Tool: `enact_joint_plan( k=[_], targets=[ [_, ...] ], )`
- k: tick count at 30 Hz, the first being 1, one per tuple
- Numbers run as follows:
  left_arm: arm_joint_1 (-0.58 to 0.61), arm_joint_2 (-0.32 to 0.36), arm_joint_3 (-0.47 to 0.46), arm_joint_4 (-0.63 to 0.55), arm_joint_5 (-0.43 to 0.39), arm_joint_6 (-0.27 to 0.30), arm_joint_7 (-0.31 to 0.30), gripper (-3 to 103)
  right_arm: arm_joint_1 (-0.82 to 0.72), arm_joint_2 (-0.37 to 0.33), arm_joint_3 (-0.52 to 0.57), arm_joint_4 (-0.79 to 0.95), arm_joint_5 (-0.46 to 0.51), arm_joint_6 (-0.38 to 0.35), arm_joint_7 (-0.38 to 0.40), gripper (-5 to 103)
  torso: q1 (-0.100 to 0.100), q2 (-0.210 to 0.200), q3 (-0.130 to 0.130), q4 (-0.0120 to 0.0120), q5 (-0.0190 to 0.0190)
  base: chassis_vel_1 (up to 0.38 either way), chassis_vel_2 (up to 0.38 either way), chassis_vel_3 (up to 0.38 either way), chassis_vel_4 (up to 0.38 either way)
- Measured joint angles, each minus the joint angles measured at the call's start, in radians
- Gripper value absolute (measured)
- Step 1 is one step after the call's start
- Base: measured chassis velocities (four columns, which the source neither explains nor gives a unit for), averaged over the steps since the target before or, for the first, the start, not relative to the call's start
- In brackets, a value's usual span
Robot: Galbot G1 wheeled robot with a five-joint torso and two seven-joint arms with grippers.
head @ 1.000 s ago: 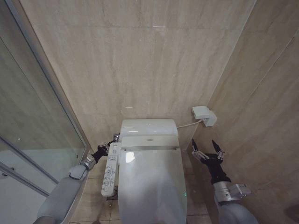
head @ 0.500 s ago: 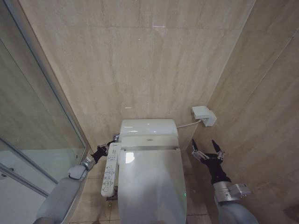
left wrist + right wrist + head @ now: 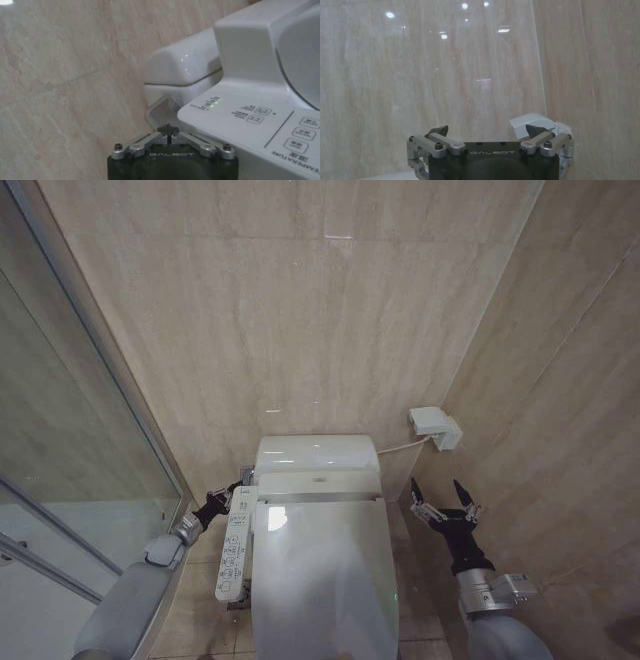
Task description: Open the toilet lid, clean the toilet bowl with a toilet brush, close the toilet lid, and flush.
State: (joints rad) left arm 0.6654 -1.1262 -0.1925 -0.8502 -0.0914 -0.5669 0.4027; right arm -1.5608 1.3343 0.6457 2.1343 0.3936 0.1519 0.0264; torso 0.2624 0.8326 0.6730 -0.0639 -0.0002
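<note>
We see the toilet lid (image 3: 322, 575) lying closed over the toilet bowl (image 3: 318, 452), which stands against the beige marble-look wall (image 3: 300, 310) with a glass partition (image 3: 60, 450) to its left. Beside the bowl's left rear corner, by the long button panel (image 3: 233, 548), our left gripper (image 3: 169, 132), marked GALBOT, has its fingertips pressed together on nothing. To the bowl's right, our right gripper (image 3: 444, 505), also marked GALBOT, hangs spread wide below a white wall box (image 3: 436, 427).
</note>
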Motion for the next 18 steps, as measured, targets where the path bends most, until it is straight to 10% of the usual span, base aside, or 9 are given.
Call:
enact_joint_plan(
  k=[18],
  targets=[
    [0.099, 0.025, -0.136, -0.082, -0.003, -0.005, -0.015, 0, 0.0, 0.0, 0.0, 0.0, 0.0, 0.0, 0.0, 100, 0.0, 0.0, 0.0, 0.0005, -0.0001, 0.0, 0.0, 0.0, 0.0]
  ],
)
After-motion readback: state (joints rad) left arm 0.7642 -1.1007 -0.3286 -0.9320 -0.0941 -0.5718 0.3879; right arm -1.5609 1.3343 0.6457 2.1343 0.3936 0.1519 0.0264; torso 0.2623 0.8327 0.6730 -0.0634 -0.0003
